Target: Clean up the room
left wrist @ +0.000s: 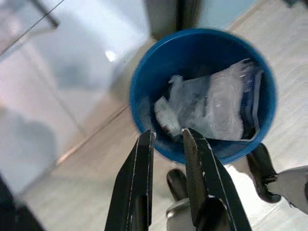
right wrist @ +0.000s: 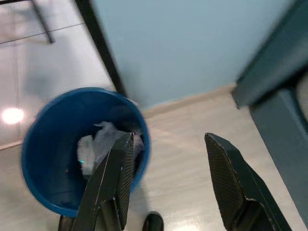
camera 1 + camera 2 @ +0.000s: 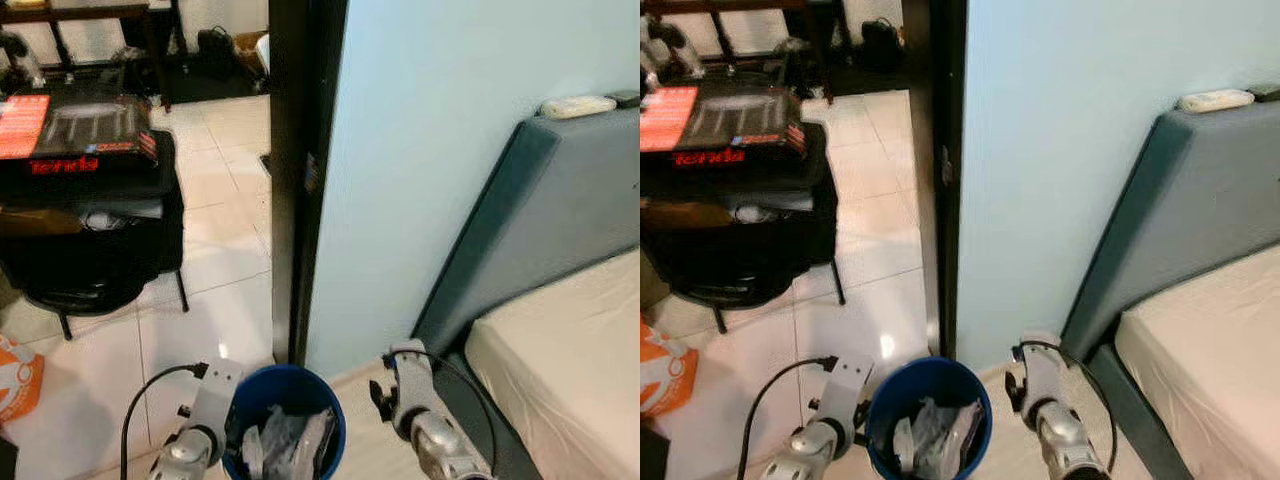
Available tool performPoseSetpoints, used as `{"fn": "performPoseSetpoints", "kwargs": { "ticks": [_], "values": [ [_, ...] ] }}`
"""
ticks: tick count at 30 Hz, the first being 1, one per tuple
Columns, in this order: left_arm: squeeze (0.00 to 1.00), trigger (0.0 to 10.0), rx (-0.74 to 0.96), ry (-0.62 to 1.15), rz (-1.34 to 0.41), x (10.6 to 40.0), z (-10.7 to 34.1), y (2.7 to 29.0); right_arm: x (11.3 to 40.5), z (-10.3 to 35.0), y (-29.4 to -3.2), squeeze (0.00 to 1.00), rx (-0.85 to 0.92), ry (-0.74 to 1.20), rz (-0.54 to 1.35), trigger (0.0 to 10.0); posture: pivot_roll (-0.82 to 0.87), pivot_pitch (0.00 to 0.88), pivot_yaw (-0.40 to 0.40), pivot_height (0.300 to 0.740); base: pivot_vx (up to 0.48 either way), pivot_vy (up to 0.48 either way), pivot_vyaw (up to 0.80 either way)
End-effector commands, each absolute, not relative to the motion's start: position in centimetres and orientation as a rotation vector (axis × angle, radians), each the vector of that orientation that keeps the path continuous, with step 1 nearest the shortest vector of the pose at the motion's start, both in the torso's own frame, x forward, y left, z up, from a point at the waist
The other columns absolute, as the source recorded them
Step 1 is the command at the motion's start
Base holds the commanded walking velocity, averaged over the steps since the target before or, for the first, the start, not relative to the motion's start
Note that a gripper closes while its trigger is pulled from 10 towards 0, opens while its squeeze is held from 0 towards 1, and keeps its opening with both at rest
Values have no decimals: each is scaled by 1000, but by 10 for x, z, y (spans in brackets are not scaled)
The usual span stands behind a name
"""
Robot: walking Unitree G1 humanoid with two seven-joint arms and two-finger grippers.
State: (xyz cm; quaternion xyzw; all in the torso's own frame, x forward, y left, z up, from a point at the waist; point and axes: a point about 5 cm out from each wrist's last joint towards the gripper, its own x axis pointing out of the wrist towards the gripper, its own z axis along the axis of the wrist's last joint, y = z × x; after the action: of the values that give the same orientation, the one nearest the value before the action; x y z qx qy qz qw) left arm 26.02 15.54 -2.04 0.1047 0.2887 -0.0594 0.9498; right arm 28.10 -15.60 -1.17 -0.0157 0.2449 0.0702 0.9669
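A round blue bin (image 3: 287, 388) stands on the pale floor right in front of me, at the foot of the black door frame. Crumpled clear plastic wrappers (image 1: 216, 106) lie inside it. My left arm (image 3: 200, 420) reaches down beside the bin's left side. The left gripper (image 1: 167, 135) hovers over the bin's near rim, its fingers a small gap apart with nothing between them. On the bin's other side, my right arm (image 3: 420, 410) comes down. The right gripper (image 2: 168, 137) stands wide open and empty above the floor next to the bin (image 2: 53, 144).
A black door frame (image 3: 295, 180) and light blue wall (image 3: 420, 180) rise just behind the bin. A bed with a grey headboard (image 3: 560, 220) and cream mattress (image 3: 570, 370) is on the right. A black stand (image 3: 90, 230) carrying a box stands left, an orange bag (image 3: 15, 380) beside it.
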Motion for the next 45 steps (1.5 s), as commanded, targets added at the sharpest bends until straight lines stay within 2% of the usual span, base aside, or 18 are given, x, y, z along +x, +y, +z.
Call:
{"fn": "performPoseSetpoints", "kwargs": {
  "ticks": [1, 45],
  "values": [
    [0, 10000, 216, 589, -132, 258, -23, 152, 274, -18, -159, 0, -24, 529, 127, 10000, 25, 94, -44, 740, 0, 0, -800],
    [0, 10000, 166, 512, -234, 260, -16, 140, 267, -22, -161, 0, 7, 570, 127, 10000, 26, 113, -47, 740, 0, 0, -800]
  ]
}}
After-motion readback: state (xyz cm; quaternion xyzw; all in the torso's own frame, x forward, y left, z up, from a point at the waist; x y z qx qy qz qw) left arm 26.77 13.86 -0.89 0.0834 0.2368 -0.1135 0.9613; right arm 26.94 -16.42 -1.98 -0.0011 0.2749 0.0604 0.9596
